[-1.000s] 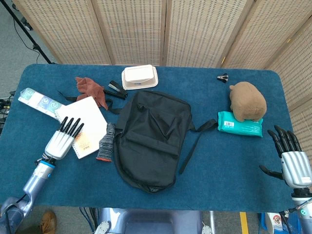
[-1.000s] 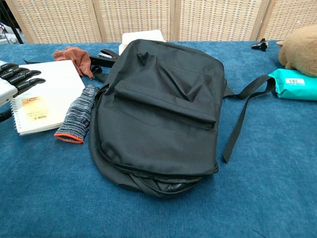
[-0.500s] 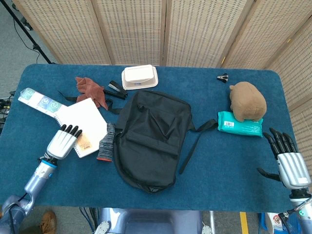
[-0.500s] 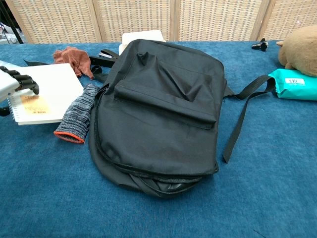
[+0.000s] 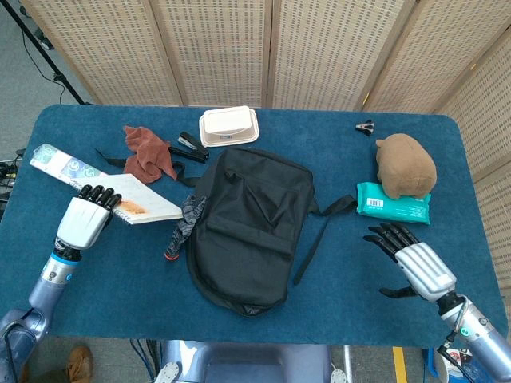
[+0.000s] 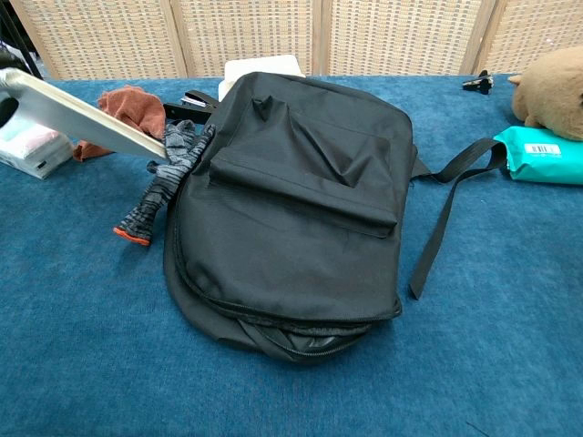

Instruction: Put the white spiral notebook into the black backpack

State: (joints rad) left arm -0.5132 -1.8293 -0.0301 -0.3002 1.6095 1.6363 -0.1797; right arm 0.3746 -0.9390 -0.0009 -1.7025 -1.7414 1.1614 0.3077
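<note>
At the left side of the blue table (image 5: 335,128), the left hand (image 5: 81,217) is gripping the near-left edge of the white spiral notebook (image 5: 142,203), its fingers curling over the spiral end. The notebook is tilting, its held end raised off the cloth; in the chest view its underside (image 6: 82,114) is showing as a slanted grey slab, and its low far corner is touching the grey knitted glove (image 5: 184,226), which is lying bunched against the left side of the black backpack (image 5: 249,227). The backpack is lying flat at the middle of the table, its strap (image 5: 319,231) trailing to the right; I cannot tell whether its zip is open. Behind the notebook are sitting a rust-brown cloth (image 5: 145,150), a black stapler (image 5: 188,144) and a white lidded box (image 5: 229,125); a flat printed packet (image 5: 60,163) is lying just beyond the left hand.

Over the near-right edge, the right hand (image 5: 411,262) is hovering with fingers spread and holding nothing, well apart from the backpack. Beyond it, a brown plush toy (image 5: 406,163) is resting on a teal wipes pack (image 5: 393,203), and a small black clip (image 5: 366,126) is lying near the far edge.
</note>
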